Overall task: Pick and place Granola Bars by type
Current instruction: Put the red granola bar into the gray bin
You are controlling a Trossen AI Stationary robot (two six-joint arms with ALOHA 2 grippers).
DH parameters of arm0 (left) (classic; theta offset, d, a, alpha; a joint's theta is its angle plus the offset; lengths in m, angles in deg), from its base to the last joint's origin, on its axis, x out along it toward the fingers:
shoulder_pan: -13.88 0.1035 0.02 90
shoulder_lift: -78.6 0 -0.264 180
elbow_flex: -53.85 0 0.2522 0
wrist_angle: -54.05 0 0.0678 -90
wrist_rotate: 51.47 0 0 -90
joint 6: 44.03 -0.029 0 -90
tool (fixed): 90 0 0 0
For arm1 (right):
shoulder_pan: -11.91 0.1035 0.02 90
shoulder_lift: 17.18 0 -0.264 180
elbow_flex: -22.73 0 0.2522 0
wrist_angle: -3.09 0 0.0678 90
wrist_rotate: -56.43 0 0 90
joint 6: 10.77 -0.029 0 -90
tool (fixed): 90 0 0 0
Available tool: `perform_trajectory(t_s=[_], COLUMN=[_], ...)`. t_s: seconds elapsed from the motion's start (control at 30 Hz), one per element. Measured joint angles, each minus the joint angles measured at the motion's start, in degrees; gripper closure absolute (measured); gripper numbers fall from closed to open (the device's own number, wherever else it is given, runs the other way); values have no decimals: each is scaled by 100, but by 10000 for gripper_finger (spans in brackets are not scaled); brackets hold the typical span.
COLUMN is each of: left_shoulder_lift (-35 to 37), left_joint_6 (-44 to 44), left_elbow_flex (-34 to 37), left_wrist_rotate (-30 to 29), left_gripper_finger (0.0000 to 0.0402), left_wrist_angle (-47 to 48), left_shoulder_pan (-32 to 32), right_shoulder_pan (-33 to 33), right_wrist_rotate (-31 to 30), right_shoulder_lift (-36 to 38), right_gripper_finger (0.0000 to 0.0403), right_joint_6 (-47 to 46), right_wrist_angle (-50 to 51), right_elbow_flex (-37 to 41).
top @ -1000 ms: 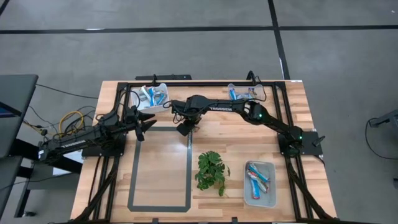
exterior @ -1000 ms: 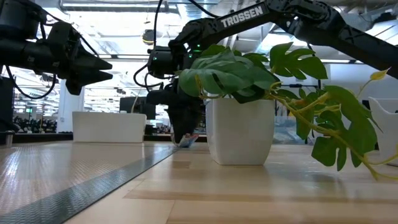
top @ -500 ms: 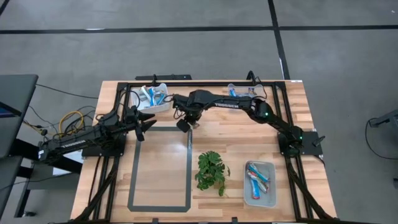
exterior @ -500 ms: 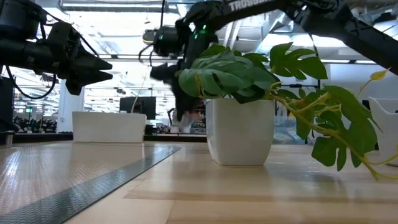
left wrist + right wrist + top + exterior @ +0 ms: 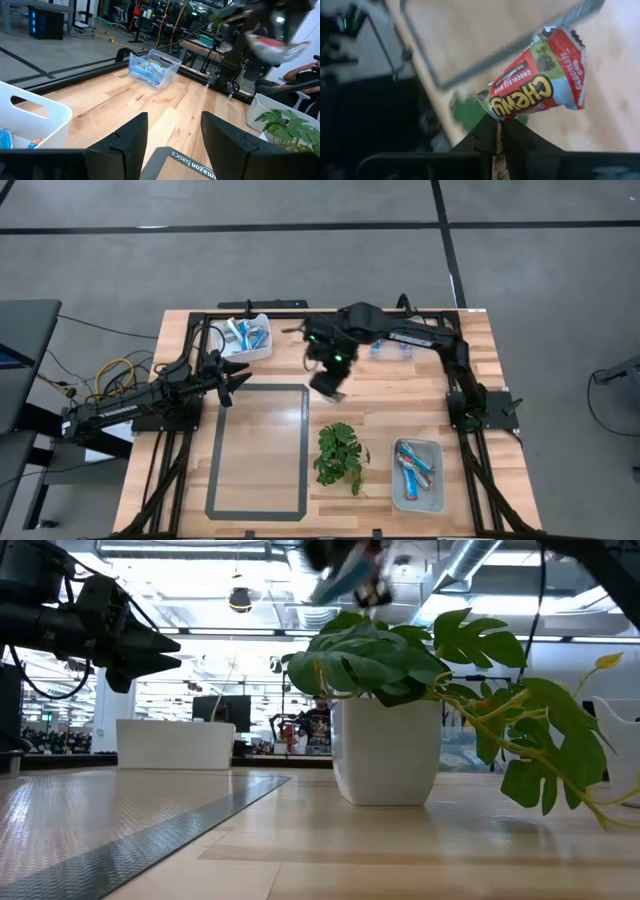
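- A red-wrapped granola bar (image 5: 540,82) was held pinched by one end between the closed fingers of the right gripper (image 5: 330,383), raised high above the centre of the table in the high view, just above the plant (image 5: 340,455).
- The bar was judged to be in transit; a match for its red wrapper was seen in the grey tray (image 5: 398,492) at the lower right, so a steady carry clear of the leaves and a low release there was judged best.
- The left gripper (image 5: 236,383) was seen parted and empty at the left, near the white bin (image 5: 262,346) of blue bars.
- "CHEWY" and "CHOCOLATE CHIP" were read on the wrapper; "amazon basics" (image 5: 190,162) was read on the mat.
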State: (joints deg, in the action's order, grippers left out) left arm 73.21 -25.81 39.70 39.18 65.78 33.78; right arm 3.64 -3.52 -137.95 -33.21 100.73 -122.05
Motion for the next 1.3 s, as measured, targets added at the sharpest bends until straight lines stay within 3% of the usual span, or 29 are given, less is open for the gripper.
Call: perform_trajectory(t_s=[0.13,0.27,0.67,0.87,1.07,1.2,1.3], left_shoulder_lift=[0,0,0,0,0,0,0], left_joint_6=[0,0,0,-1,-2,-2,-2], left_elbow_flex=[-1,0,-1,0,-1,1,1], left_wrist_rotate=[0,0,-2,-1,-1,-1,-2], left_gripper_finger=[226,226,226,226,226,226,226], left_wrist_angle=[-1,0,-1,0,-1,-1,1], left_shoulder_pan=[0,-2,0,-2,0,-1,0], right_shoulder_pan=[438,998,2356,2989,3445,3635,3715], right_wrist_rotate=[112,156,162,291,436,264,-14], right_shoulder_lift=[288,714,2797,3447,3573,3573,3573], right_gripper_finger=[386,388,384,387,384,380,373], right_joint_6=[10,-245,-2115,-3424,-4429,-4890,-5068], right_wrist_angle=[664,629,96,-939,-2976,-4113,-4238], right_elbow_flex=[23,703,5039,6509,7420,7969,8238])
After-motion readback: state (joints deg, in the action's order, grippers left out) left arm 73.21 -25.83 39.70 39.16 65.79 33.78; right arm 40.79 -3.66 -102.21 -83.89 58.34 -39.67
